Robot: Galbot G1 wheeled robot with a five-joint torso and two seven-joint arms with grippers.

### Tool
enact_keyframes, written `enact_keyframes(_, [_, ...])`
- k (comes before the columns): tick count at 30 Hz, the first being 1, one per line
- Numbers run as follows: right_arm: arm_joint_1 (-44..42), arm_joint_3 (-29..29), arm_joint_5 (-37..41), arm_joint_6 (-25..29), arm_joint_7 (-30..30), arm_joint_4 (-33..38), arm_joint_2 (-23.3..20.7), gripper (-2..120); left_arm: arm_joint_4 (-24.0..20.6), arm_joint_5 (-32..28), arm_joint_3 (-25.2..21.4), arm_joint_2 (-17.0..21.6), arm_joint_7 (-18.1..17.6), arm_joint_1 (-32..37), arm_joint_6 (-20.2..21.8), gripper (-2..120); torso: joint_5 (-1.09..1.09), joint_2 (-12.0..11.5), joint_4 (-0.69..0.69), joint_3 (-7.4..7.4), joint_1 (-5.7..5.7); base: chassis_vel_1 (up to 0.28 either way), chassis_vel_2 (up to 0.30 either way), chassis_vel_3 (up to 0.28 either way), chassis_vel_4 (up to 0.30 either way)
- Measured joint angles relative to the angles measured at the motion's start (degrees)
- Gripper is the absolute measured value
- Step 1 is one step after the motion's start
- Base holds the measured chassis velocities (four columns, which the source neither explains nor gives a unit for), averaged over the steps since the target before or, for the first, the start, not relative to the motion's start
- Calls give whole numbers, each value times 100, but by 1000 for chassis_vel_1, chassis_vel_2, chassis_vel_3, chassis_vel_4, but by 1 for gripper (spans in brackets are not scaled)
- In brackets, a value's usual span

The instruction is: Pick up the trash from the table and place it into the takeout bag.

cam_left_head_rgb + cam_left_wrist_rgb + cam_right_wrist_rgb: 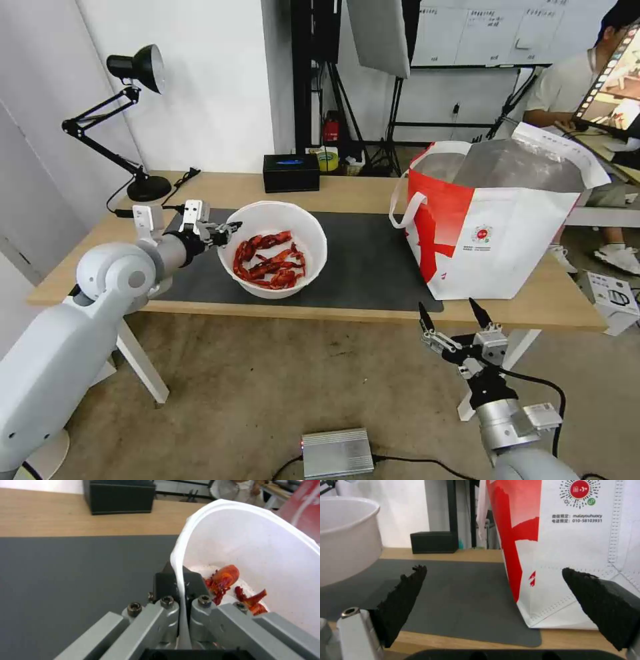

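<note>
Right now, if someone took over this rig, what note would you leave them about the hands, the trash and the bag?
Left hand: shut on the near-left rim of the white bowl, one finger inside, one outside.
Right hand: open, idle at the table's front edge, in front of the takeout bag.
Bowl, with red shells inside, is held above the grey mat. Bag stands open at the mat's right end.
Done: bowl gripped.
Left: get the lifted bowl into the bag.

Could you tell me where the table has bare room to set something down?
The dark mat lies bare between the white bowl, whose rim the left gripper pinches, and the takeout bag. Bare wood also runs between the black box and the bag. The lamp corner is crowded.
</note>
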Motion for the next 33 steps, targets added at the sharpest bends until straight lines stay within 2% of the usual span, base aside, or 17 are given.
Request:
enact_keyframes(8, [0, 0, 0, 0, 0, 0, 0, 100, -256, -208, 139, -13, -73, -235, -5, 0, 0, 0, 0, 0, 0, 0, 0, 0, 0])
enact_keyframes(15, [0, 0, 0, 0, 0, 0, 0, 100, -428, -432, 455, -125, -224, -644, -47, 0, 1, 0, 0, 0, 0, 0, 0, 0, 0])
enact_keyframes(33, [0, 0, 0, 0, 0, 0, 0, 100, -62, -744, 1622, -892, -547, -2180, -100, 0, 1, 0, 0, 0, 1, 0, 0, 0, 0])
